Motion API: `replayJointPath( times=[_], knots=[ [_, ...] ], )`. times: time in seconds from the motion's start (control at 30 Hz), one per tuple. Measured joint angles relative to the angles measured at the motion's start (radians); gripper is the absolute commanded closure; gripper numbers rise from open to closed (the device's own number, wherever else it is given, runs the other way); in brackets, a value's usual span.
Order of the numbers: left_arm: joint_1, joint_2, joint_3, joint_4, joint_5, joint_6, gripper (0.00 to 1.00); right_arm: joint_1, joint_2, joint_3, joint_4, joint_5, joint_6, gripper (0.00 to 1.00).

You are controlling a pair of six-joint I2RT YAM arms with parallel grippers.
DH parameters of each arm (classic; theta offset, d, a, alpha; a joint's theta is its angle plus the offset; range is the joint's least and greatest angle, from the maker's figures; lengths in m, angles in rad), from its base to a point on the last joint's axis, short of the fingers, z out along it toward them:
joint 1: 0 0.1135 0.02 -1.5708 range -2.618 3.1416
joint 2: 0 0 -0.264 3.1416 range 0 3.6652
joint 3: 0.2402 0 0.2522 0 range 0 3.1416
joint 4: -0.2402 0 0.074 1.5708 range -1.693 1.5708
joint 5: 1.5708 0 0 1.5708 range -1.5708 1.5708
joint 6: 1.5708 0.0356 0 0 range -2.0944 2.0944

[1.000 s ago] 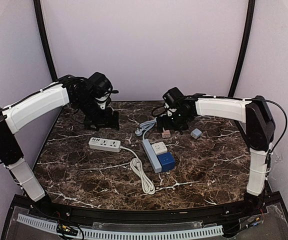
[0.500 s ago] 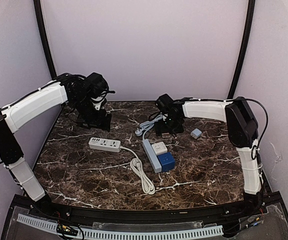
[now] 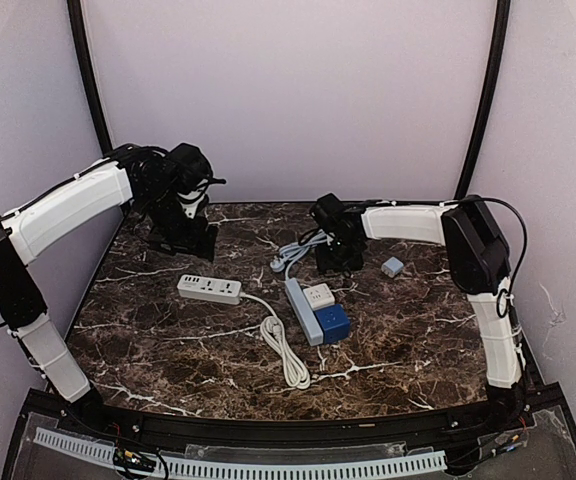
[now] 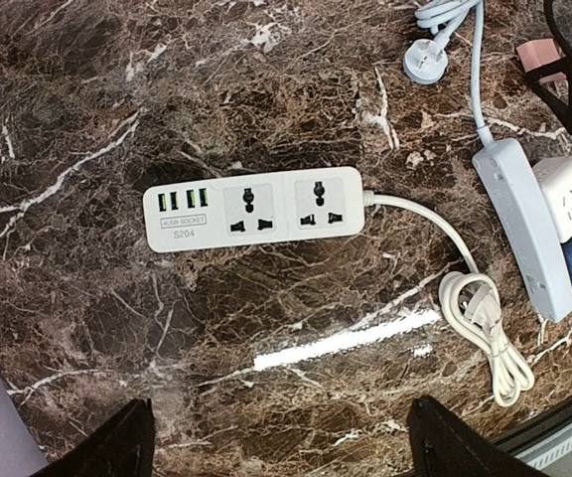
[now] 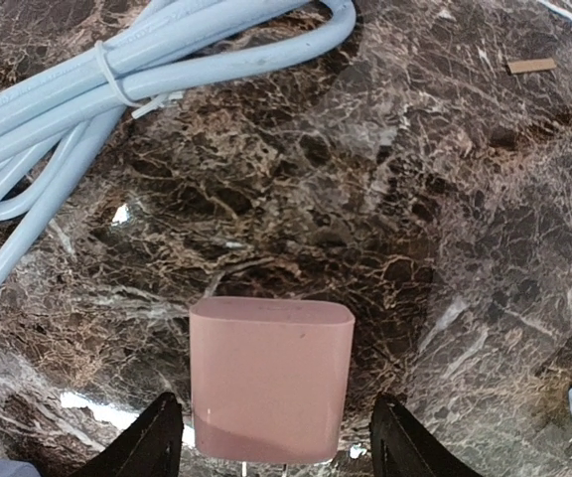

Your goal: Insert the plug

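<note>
The pink plug [image 5: 271, 383] stands on the marble table between the fingers of my right gripper [image 5: 276, 399]. A narrow gap shows on each side of it, so the jaws straddle it without touching. In the top view that gripper [image 3: 336, 258] is low at the back centre and hides the plug. The white power strip [image 4: 256, 207] with two sockets and several USB ports lies flat at centre left [image 3: 209, 289]. My left gripper [image 4: 281, 407] hangs open and empty above the table, behind that strip [image 3: 183, 235].
A grey-blue power strip [image 3: 303, 310] carries a white adapter [image 3: 319, 296] and a blue adapter [image 3: 333, 322]. Its light blue cable [image 5: 117, 70] lies bundled just left of the plug. A small grey adapter [image 3: 393, 267] sits to the right. The white strip's cord [image 3: 283, 350] lies coiled in the middle.
My right gripper has moved down over the pink plug, and its jaws have narrowed around it. The left arm has drawn back slightly.
</note>
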Motion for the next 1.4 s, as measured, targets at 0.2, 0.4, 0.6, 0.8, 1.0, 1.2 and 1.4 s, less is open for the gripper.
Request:
replayJointPath(
  times=[0.2, 0.4, 0.6, 0.8, 1.0, 1.2, 1.4],
  knots=[
    [0.004, 0.000, 0.007, -0.001, -0.003, 0.008, 0.12, -0.005, 0.000, -0.012, 0.045, 0.000, 0.001, 0.44],
    [0.006, 0.000, 0.008, -0.002, -0.006, 0.012, 0.13, -0.006, 0.000, -0.048, 0.089, 0.000, 0.008, 0.48],
    [0.006, 0.001, 0.010, -0.004, -0.009, 0.015, 0.13, -0.006, -0.005, -0.085, 0.156, 0.019, 0.015, 0.57],
    [0.006, 0.001, 0.023, -0.017, -0.013, 0.019, 0.13, -0.005, -0.023, -0.133, 0.220, 0.031, 0.022, 0.66],
    [0.007, 0.001, 0.026, -0.024, -0.024, 0.018, 0.10, -0.006, -0.039, -0.162, 0.252, 0.033, 0.017, 0.75],
    [0.013, 0.001, 0.069, -0.042, -0.040, 0.006, 0.02, -0.006, -0.098, -0.229, 0.263, 0.014, -0.036, 0.77],
    [0.019, 0.000, 0.090, -0.042, -0.038, -0.008, 0.01, -0.006, -0.261, -0.316, 0.325, -0.016, -0.107, 0.78]
  ],
)
